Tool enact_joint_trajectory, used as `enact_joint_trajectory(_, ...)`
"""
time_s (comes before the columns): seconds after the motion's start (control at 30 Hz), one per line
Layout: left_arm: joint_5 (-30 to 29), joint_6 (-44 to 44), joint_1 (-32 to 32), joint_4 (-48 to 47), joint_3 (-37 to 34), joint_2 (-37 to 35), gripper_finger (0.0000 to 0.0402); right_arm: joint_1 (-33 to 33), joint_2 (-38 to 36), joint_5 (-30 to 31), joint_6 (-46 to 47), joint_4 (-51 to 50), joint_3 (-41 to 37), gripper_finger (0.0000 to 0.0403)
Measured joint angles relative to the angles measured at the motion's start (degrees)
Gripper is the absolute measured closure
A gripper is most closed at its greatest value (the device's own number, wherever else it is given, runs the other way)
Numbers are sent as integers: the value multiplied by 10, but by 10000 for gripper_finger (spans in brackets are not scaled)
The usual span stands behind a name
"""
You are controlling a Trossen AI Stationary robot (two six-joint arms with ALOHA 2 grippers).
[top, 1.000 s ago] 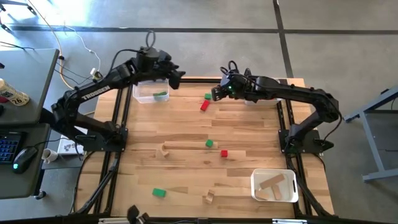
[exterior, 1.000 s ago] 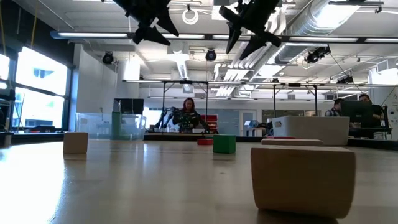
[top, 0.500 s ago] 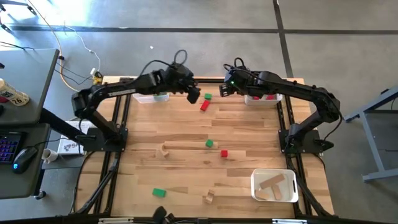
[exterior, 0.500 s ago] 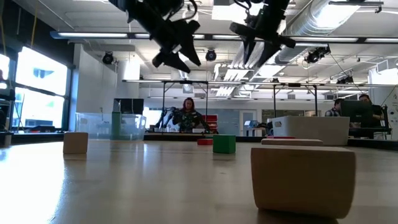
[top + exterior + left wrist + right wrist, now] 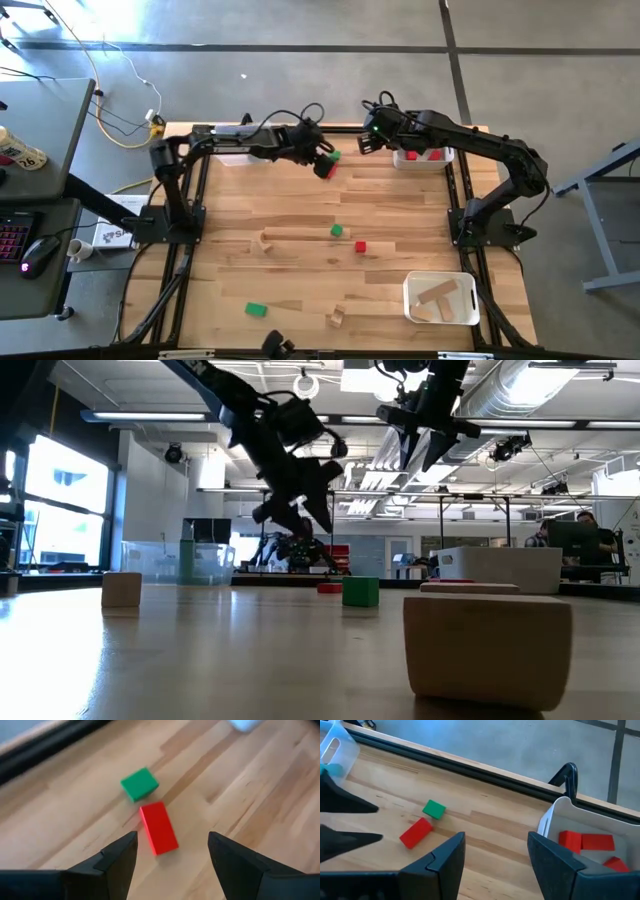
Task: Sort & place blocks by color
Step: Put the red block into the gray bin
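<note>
Wooden desk's far edge carries a red bar (image 5: pixel 158 828) beside a green cube (image 5: pixel 139 784). Left gripper (image 5: pixel 170 851) hovers spread above the bar, likely light, rigid; pinch its long sides. Right gripper (image 5: pixel 496 851) waits spread nearby.

bright overhead light | soft shadows | left wrist view blurred
</note>
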Motion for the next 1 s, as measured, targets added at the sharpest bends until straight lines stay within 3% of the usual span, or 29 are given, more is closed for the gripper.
enact_joint_trajectory(0.53,2,-21,0,67,0,88,172,0,0,0,0,0,0,201)
enact_joint_trajectory(1.0,7,-20,-7,94,0,96,172,0,0,-4,0,1,0,201)
